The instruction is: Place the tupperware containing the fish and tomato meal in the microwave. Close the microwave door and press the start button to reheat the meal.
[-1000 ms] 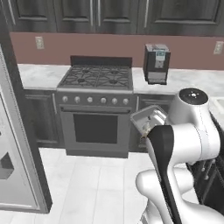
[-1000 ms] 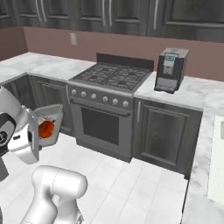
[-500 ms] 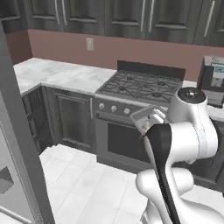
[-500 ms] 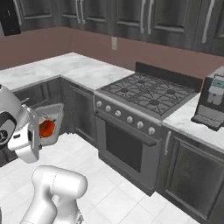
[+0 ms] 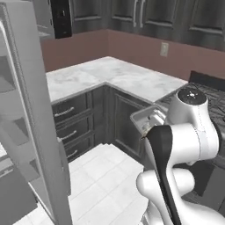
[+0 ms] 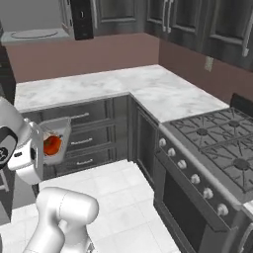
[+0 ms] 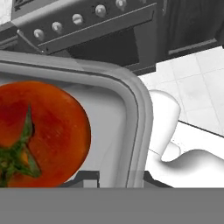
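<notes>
My gripper is shut on the rim of the tupperware, a translucent grey-white tray held at chest height beside the arm. A red tomato with a green stem lies inside it; the fish is hidden. From the right base view the tupperware tilts toward the camera with the tomato showing. From the left base view the tupperware peeks out beside the arm. The microwave hangs high at the far left, its light cavity open with the turntable visible. Its door is out of view.
A marble corner counter over dark drawers lies ahead. The stove stands to the right. A tall grey open fridge door stands close on the left. White tiled floor stretches between them.
The whole picture has swung: the base has turned left, so the stove slid right and the corner counter and microwave came into view. The tupperware stays gripped.
</notes>
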